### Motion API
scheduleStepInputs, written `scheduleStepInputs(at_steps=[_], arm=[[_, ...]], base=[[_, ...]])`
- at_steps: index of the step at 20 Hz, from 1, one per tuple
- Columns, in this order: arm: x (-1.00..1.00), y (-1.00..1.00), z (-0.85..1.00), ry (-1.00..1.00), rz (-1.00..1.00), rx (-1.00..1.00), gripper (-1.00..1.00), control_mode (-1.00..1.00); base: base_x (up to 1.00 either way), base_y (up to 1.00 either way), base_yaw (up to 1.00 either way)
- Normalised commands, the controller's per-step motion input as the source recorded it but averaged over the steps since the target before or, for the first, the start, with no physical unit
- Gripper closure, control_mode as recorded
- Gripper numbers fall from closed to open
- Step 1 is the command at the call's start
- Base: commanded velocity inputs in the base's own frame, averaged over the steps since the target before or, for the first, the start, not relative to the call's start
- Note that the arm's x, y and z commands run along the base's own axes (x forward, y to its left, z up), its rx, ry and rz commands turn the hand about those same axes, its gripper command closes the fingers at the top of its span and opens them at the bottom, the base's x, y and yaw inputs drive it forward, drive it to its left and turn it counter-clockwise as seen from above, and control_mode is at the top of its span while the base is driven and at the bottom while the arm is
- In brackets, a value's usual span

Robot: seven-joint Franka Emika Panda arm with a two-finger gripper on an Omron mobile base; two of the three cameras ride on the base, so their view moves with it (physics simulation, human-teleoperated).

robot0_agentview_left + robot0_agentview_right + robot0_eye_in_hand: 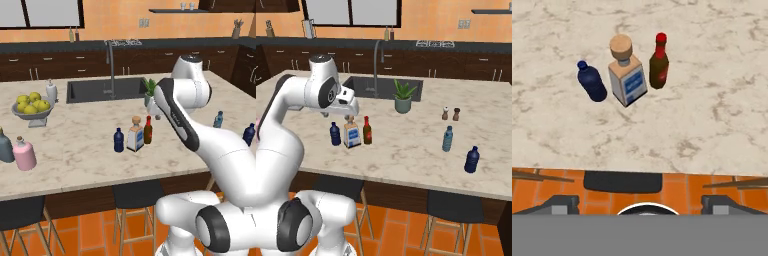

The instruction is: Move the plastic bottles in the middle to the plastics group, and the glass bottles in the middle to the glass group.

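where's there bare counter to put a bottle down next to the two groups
Bare marble lies between the pink bottle and the navy bottle, and between the brown bottle and the teal bottle. The front strip before the bright blue bottle is free too. Crowded: the middle trio around the square clear bottle.

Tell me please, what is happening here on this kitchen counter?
A white robot arm is sorting bottles on the marble island. Its claw hangs open above the counter's near edge and holds nothing. Three bottles stand upright in the middle: a navy plastic bottle, a square clear bottle and a brown bottle with red cap. The pink bottle and grey-blue bottle wait at one end, the teal bottle and blue bottle at the other.
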Motion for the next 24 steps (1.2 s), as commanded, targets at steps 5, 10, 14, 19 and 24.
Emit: scheduleStepInputs(at_steps=[5, 10, 14, 19, 24], arm=[[0.53, 0.41, 0.00, 0.12, 0.03, -0.10, -1.00, -1.00], [0.93, 0.17, -0.12, 0.05, 0.10, -0.02, -1.00, -1.00], [0.52, 0.00, -0.26, 0.10, 0.12, 0.00, -1.00, -1.00], [0.29, 0.00, -0.33, 0.04, 0.09, 0.00, -1.00, -1.00], [0.42, 0.01, -0.39, 0.02, 0.12, 0.00, -1.00, -1.00]], base=[[0.00, 0.00, 0.00], [0.00, 0.00, 0.00], [0.00, 0.00, 0.00], [0.00, 0.00, 0.00], [0.00, 0.00, 0.00]])
